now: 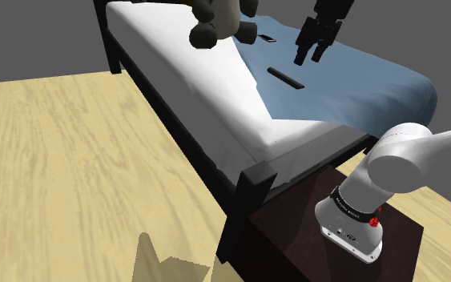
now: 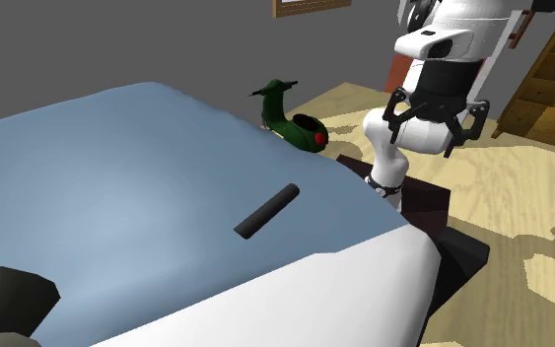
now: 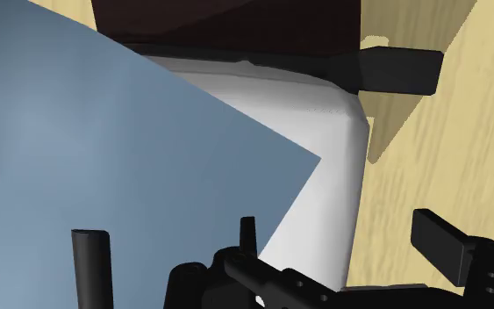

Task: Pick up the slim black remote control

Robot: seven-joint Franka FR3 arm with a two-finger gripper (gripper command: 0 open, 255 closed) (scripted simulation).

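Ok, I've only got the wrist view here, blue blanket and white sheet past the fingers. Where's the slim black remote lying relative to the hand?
Observer: In the shoulder view the slim black remote lies flat on the blue blanket, below and left of the hand, which hangs above it without touching.
Operator: Anything nearby I could mistake for it?
Observer: Yes, a small flat black object lies farther up the blanket, beyond the remote. It is shorter than the remote.
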